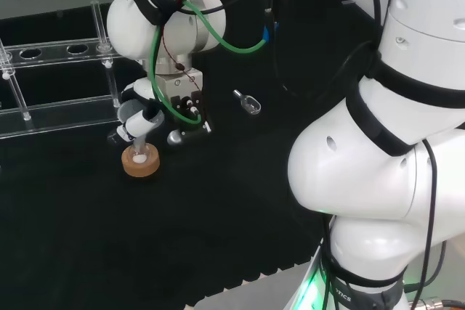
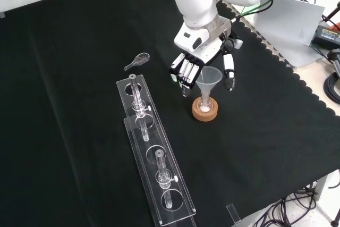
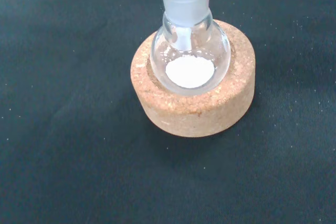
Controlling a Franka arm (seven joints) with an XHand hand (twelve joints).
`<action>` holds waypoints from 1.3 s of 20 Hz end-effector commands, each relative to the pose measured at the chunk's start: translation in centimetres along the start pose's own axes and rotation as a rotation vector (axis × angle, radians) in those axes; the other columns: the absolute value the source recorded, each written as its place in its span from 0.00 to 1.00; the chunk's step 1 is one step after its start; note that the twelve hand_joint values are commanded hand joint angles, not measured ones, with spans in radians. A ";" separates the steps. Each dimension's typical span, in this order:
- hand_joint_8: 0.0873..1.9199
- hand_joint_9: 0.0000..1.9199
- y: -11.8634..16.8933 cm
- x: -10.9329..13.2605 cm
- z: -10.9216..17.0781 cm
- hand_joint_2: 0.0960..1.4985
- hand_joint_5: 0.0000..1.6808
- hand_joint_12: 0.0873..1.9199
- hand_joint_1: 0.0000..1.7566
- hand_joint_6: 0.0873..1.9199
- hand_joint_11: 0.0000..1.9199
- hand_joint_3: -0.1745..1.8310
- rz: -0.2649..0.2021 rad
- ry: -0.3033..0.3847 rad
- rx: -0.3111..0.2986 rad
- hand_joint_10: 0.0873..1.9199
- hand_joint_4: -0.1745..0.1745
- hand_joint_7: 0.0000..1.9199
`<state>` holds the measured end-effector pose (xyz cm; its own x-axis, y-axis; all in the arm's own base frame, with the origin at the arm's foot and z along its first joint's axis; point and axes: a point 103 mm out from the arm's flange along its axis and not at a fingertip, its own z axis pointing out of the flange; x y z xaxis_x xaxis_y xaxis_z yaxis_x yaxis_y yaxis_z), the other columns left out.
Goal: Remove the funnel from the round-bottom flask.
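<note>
We note the clear conical funnel seated in the round-bottom flask on its cork ring; white powder inside; the hand flanks the funnel, fingers seemingly relaxed, apparently not gripping.

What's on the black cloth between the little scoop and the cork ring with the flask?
In the front view, the hand hangs between the scoop and the cork ring, beside the funnel. Nothing else lies there; the cloth is bare.

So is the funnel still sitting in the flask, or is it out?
Still in. The funnel stands upright with its stem in the neck of the round-bottom flask on the cork ring; the hand flanks its cone.
</note>
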<state>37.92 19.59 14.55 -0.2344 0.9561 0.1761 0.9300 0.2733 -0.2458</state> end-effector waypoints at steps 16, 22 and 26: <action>0.23 0.48 0.4 0.8 -0.8 0.45 0.41 0.75 0.41 0.00 0.00 0.09 -0.017 -0.051 -0.055 0.21 0.49 0.43; 0.21 0.44 0.2 0.5 -0.9 0.45 0.39 0.76 0.39 0.00 0.00 0.10 -0.019 -0.041 -0.033 0.19 0.50 0.39; 0.24 0.37 0.0 0.5 -0.9 0.45 0.32 0.74 0.36 0.00 0.00 0.09 -0.012 -0.040 -0.022 0.24 0.49 0.31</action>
<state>38.17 19.95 15.42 -0.2596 0.9554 0.1407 0.9344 0.2853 -0.2132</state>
